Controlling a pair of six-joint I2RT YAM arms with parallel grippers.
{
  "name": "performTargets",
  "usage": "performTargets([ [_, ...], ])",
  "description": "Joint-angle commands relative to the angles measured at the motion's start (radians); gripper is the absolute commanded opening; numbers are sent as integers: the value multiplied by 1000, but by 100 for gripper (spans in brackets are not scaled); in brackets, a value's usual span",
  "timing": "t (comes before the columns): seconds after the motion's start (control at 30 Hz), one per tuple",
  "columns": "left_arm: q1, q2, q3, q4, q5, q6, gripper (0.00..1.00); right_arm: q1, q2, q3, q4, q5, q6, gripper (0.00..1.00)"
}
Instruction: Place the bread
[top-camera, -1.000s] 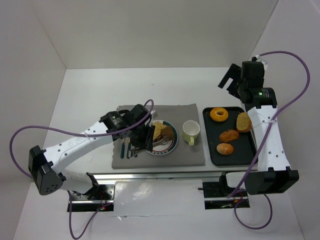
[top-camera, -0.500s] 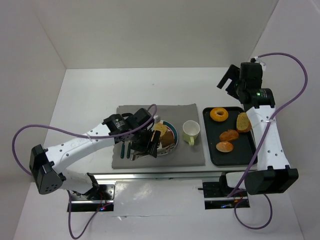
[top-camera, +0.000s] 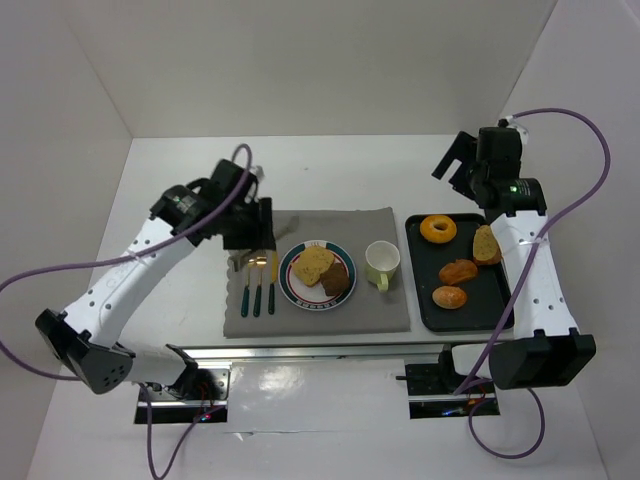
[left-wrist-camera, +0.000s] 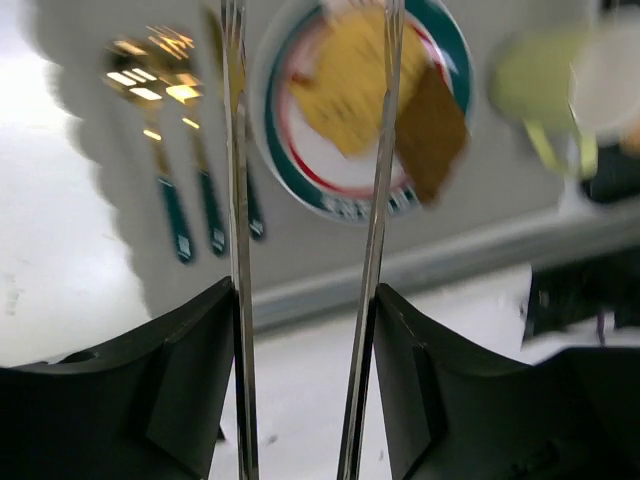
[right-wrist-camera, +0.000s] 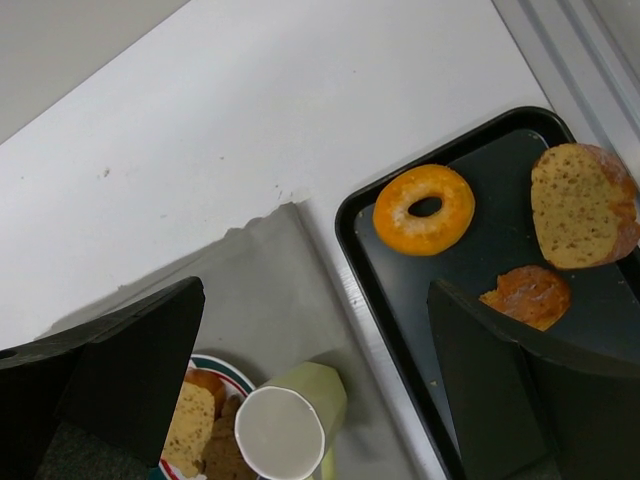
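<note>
The golden-tan toast slice (top-camera: 314, 264) and the dark brown chunk (top-camera: 337, 281) lie side by side on the round plate with a green rim (top-camera: 284, 278), on the grey mat. My left gripper (top-camera: 256, 226) hangs above the mat's far left corner, left of the plate, open and empty. In the left wrist view its long metal fingers (left-wrist-camera: 237, 200) stand apart, with the toast (left-wrist-camera: 345, 85), the chunk (left-wrist-camera: 430, 130) and the plate (left-wrist-camera: 272, 150) below. My right gripper (top-camera: 460, 160) is open and empty, high beyond the black tray. In the right wrist view (right-wrist-camera: 320, 390) the cup is at the lower edge.
A pale green cup (top-camera: 381, 264) stands right of the plate. The black tray (top-camera: 424, 300) holds a glazed doughnut (top-camera: 438, 229), a speckled slice (top-camera: 487, 244) and two orange rolls (top-camera: 458, 271). Green-handled cutlery (top-camera: 257, 288) lies left of the plate. White walls enclose the table.
My left gripper has lifted off the plate and swung back and to the left. The toast and the dark chunk now lie uncovered on the plate. The right arm has barely moved.
</note>
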Motion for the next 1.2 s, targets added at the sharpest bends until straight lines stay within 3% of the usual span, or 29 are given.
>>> performTargets([
  [0.0,174,18,51,70,-44,78,65,3,-27,-14,54,-5,8,100],
  [0.03,237,30,51,174,11,78,65,3,-27,-14,54,-5,8,100],
  [0.13,265,129,94,322,52,107,64,3,-36,-23,64,-5,8,100],
  [0.4,276,580,361,500,-85,159,63,3,-36,-33,54,-57,26,100],
  [0.67,247,921,588,566,-145,58,61,12,-45,-77,54,-66,45,100],
  [0.9,210,1168,842,488,-44,0,62,12,-36,-68,45,-54,45,100],
  [0.97,210,1193,852,497,-17,-12,68,12,-36,-59,45,-54,45,100],
  [1.1,210,1211,870,497,63,-35,96,12,-36,-59,45,-54,45,100],
  [1.17,210,1195,870,497,86,-45,100,12,-36,-59,36,-54,36,100],
])
